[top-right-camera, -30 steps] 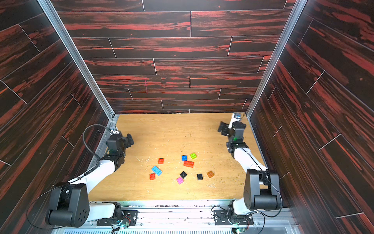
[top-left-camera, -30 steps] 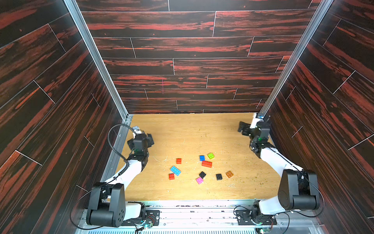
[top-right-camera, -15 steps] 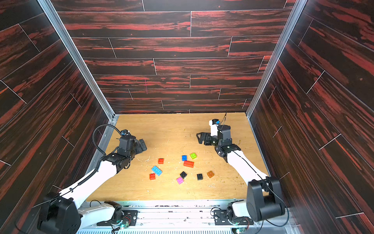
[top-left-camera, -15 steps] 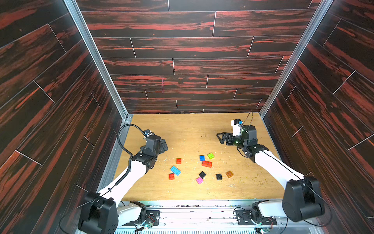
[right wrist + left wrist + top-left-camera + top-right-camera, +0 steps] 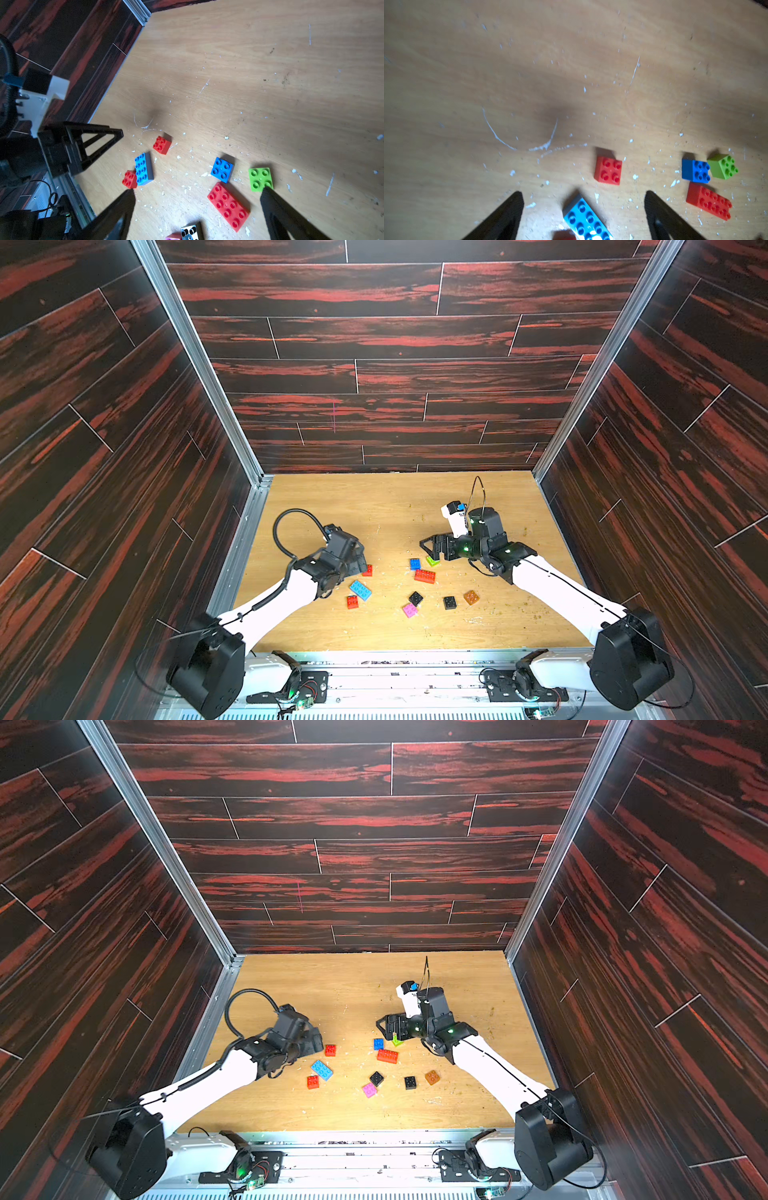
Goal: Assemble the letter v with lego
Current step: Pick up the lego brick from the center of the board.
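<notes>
The lego lies loose on the wooden table (image 5: 374,506). On the left are a small red brick (image 5: 367,570), a light blue oblong (image 5: 360,590) and another small red brick (image 5: 352,602). To the right lie a blue square (image 5: 414,563), a lime green square (image 5: 432,561) and a red oblong (image 5: 424,576). Nearer the front lie two black bricks (image 5: 415,598) (image 5: 449,603), a pink one (image 5: 409,610) and an orange one (image 5: 471,597). My left gripper (image 5: 583,195) hangs open above the light blue oblong (image 5: 586,220). My right gripper (image 5: 197,191) hangs open over the red oblong (image 5: 228,205); one finger covers an edge of the green brick (image 5: 260,178).
Dark wood-grain walls (image 5: 374,406) close the table on three sides, with metal rails (image 5: 245,547) along the edges. Both arm bases (image 5: 208,668) (image 5: 627,659) stand at the front edge. A black cable loop (image 5: 291,526) rises behind the left wrist. White specks litter the wood.
Both arms have swung in from the side walls to the bricks in the middle. The left gripper now hangs by the light blue brick, the right by the green and red ones. No brick has moved.
</notes>
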